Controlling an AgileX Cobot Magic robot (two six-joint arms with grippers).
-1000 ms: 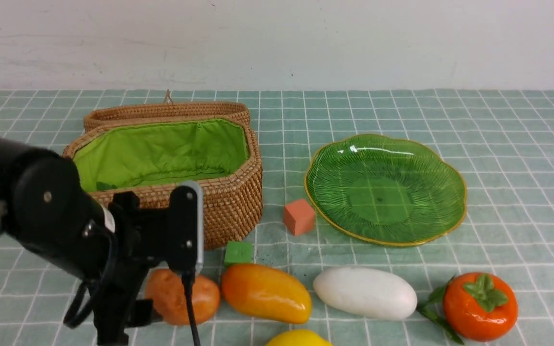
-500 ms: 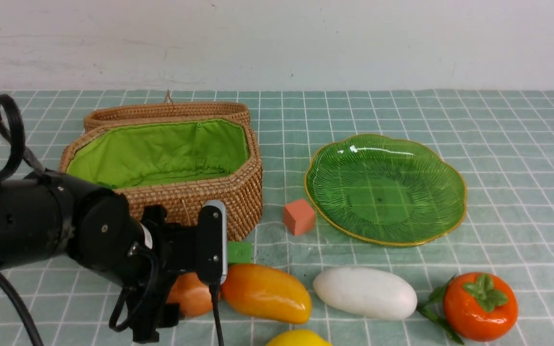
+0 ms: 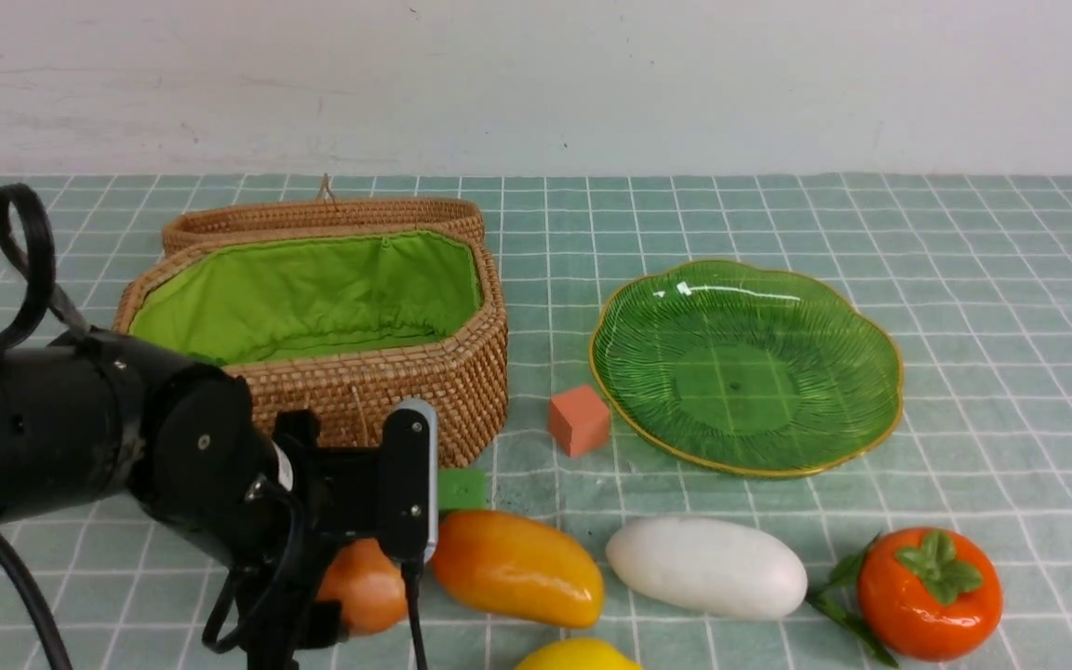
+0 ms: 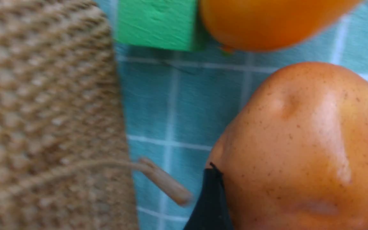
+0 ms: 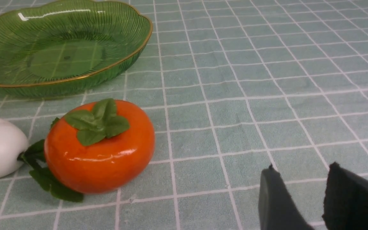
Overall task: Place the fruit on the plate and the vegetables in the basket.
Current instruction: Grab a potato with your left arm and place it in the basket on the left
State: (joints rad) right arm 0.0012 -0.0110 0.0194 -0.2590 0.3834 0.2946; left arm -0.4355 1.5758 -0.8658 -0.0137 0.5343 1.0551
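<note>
Since the left gripper (image 4: 299, 204) is closed wide on the potato (image 4: 302, 134), a fingertip (image 4: 211, 204) against each side it seems, the move turns on the basket (image 3: 378, 391): its near wall rises just beyond the gripper, long axis crosswise to the reach. The mango (image 3: 515, 568) lies close on the gripper's right, so I judge a straight lift safest; the right gripper (image 5: 302, 166), parted and empty, sits well apart by the persimmon (image 5: 99, 147).
</note>
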